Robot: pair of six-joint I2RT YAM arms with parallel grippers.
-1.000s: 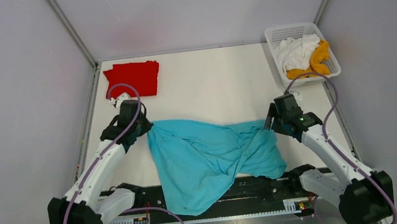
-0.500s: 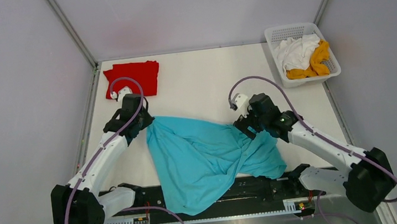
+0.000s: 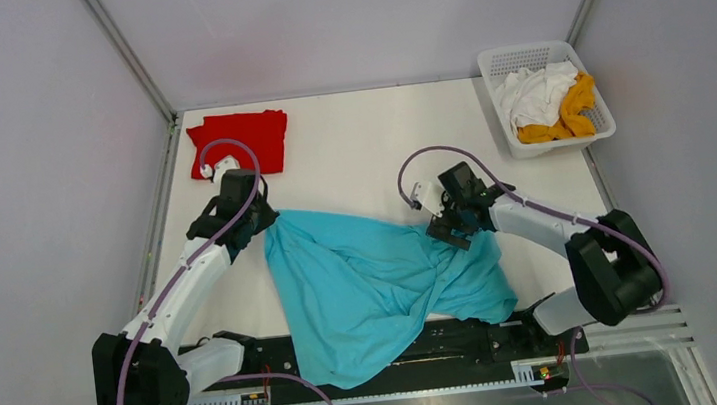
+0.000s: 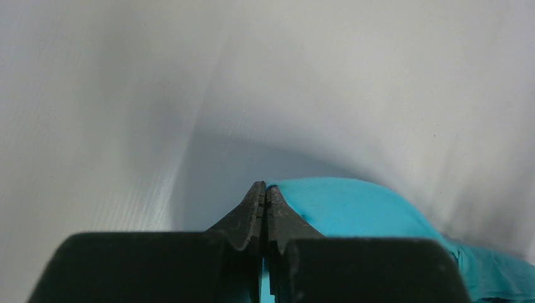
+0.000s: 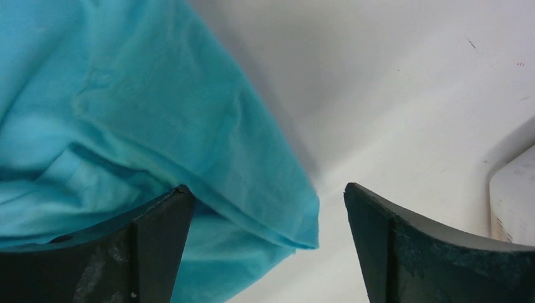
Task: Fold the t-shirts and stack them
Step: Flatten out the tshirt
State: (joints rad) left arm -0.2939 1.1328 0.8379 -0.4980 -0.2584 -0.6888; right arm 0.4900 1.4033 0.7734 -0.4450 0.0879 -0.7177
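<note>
Currently the left hand [image 4: 264,192] clamps a corner of the turquoise t-shirt [image 3: 363,282], whose crumpled edge lies just beneath the wide-spread right hand [image 5: 266,189], which could close on a bunched fold or miss.

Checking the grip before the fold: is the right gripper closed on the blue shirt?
No: the right gripper shows jaws wide apart in its wrist view, with the blue shirt lying loose between them.
</note>
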